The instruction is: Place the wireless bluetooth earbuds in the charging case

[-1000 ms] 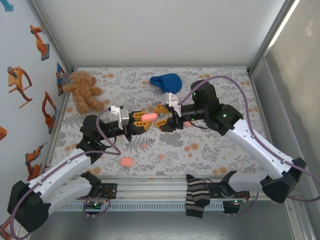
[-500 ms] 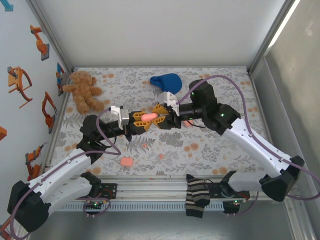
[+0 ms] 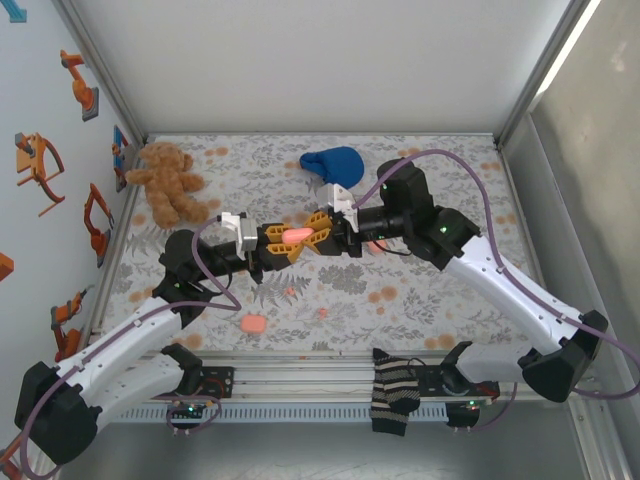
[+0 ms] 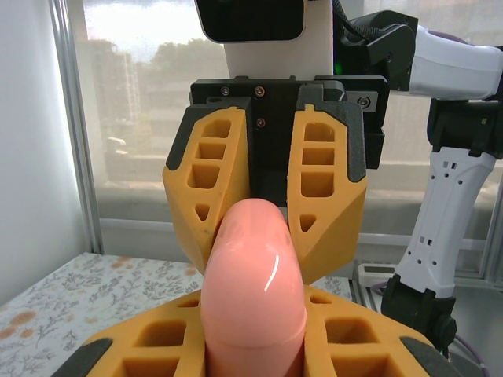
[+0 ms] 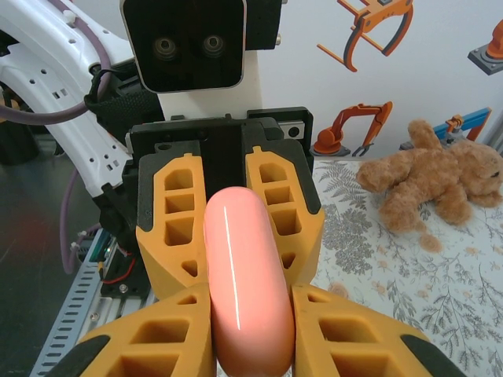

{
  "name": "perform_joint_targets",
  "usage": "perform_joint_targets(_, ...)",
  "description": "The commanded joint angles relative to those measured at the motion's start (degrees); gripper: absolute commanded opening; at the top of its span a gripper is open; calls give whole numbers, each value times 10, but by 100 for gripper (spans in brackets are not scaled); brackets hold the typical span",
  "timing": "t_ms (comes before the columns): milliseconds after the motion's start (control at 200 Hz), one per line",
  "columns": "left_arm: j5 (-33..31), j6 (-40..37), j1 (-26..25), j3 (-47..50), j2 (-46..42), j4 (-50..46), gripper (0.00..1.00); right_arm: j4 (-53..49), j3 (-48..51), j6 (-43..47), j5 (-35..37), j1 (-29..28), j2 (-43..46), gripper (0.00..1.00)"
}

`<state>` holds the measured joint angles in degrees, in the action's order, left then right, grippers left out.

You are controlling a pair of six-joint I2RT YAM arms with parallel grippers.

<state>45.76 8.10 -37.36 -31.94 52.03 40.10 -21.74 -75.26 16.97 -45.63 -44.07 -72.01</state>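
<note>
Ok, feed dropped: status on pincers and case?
Left pincer and right pincer shut on the charging case between them. Earbuds loose on the cloth, not in. Second pink case near front edge.

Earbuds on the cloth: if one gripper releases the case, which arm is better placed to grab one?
Left, probably. The left gripper and right gripper both clamp the case; the nearest earbud lies on the cloth directly nearside of the left one.

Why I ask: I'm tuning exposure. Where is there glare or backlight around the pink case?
Left wrist: bright window looks washed out, and a curved glint sits on the charging case. Right wrist: one thin vertical glare streak down the case, lighting otherwise even. Top external: case too small to judge.
</note>
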Motion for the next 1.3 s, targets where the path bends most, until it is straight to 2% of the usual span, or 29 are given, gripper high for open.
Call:
perform_joint_targets(0,-4,-1,-1,-16,-5,12,13,11,-7,-8,12,-5,10,18)
perform_joint_targets(160,-10,-2,-1,-16,-8,9,31,9,-2,-10,33,-5,19,15)
perform_joint_targets(245,-21,-9,-1,-15,-14,-7,48,7,0,-13,54,-5,25,13)
perform_joint_targets(476,-76,-62,-1,-3,-75,-107,63,0,13,-27,126,-4,40,8)
perform_joint_targets(586,-116,-88,-1,1,-115,-162,65,-7,20,-36,166,-2,45,6)
perform_joint_targets(756,-234,-114,-1,5,-179,-245,69,-14,29,-69,200,14,48,2)
perform_joint_targets(982,-375,-115,-1,-7,-237,-384,73,-34,58,-143,200,67,38,0)
perform_joint_targets(1172,-442,-79,-1,1,-269,-465,73,-45,105,-175,182,90,22,0)
perform_joint_targets(1292,-458,-45,0,11,-296,-491,73,-43,141,-183,164,102,12,0)
